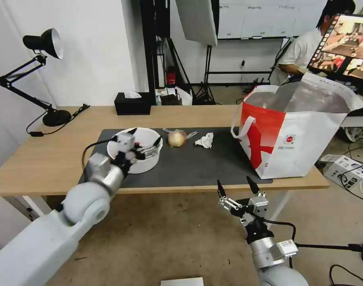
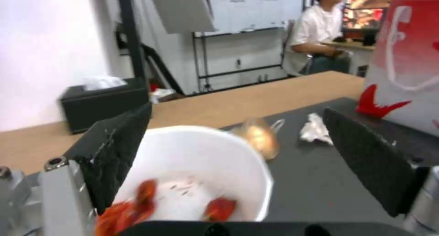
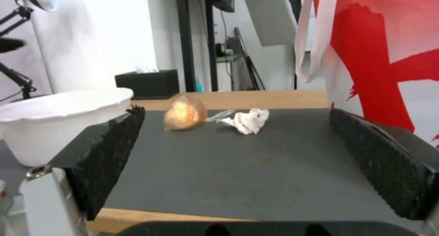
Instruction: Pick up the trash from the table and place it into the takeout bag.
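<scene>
A white round bowl (image 1: 143, 165) holding red crayfish shells (image 2: 137, 201) sits on the left part of the dark grey mat (image 1: 197, 163) on the table (image 1: 42, 159). My left gripper (image 1: 145, 136) hovers open just over the bowl (image 2: 201, 160), nothing held. To the bowl's right lie a clear-wrapped tan lump (image 1: 176, 138) and a crumpled white tissue (image 1: 205, 140). The red-and-white takeout bag (image 1: 296, 127) stands open at the mat's right end. My right gripper (image 1: 236, 186) is open and empty, low in front of the table's front edge, facing the lump (image 3: 184, 113) and tissue (image 3: 245, 121).
A black tissue box (image 1: 132, 103) stands at the table's far edge. A black desk lamp (image 1: 50, 43) stands at the far left corner with its cable on the wood. Cables and boxes lie on the floor at the right.
</scene>
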Motion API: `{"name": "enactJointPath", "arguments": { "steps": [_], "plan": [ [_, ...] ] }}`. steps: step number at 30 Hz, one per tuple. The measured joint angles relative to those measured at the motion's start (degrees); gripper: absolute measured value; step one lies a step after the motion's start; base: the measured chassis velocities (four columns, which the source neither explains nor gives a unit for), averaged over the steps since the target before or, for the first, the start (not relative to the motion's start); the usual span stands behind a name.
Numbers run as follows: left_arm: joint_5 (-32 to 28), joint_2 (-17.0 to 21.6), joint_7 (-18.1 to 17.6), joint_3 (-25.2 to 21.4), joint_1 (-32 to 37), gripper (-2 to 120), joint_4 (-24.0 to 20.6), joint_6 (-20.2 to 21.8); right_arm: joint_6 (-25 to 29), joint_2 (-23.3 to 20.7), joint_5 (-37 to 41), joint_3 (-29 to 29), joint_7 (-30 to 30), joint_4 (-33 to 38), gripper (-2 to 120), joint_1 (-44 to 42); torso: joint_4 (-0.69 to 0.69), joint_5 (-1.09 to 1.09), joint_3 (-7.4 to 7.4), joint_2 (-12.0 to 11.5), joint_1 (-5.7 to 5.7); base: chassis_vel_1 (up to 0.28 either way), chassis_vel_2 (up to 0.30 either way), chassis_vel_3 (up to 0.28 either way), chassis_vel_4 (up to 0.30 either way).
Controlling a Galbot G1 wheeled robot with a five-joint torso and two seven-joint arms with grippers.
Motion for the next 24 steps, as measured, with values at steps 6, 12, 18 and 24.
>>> {"name": "enactJointPath", "arguments": {
  "steps": [6, 12, 18, 24],
  "plan": [
    [9.71, -8.78, 3.92, -13.19, 19.13, 100, -1.44, -6.07, 0.98, -1.55, 0.41, 0.62, -0.04, -1.47, 100, 0.58, 0.01, -0.02, 0.00, 0.00, 0.00, 0.000, 0.000, 0.000, 0.000],
    [15.45, -15.08, 6.19, -16.61, 27.41, 100, -1.01, -10.90, 2.39, -2.00, 0.97, 0.76, -1.07, -3.66, 100, 0.52, 0.02, 0.00, 0.00, 0.00, 0.00, 0.000, 0.000, 0.000, 0.000],
    [18.49, -19.25, 7.84, -19.18, 30.99, 100, 1.84, -13.43, 3.19, -2.92, 2.72, 1.22, -3.72, -6.76, 100, -0.19, 0.00, -0.01, 0.00, 0.00, 0.00, 0.000, 0.000, 0.000, 0.000],
    [18.59, -21.34, 8.81, -19.80, 33.85, 100, 2.72, -14.53, 3.17, -3.20, 2.68, 1.40, -5.51, -7.66, 100, -1.13, 0.00, -0.01, 0.00, 0.00, 0.01, 0.000, 0.000, 0.000, 0.000]
  ]
}}
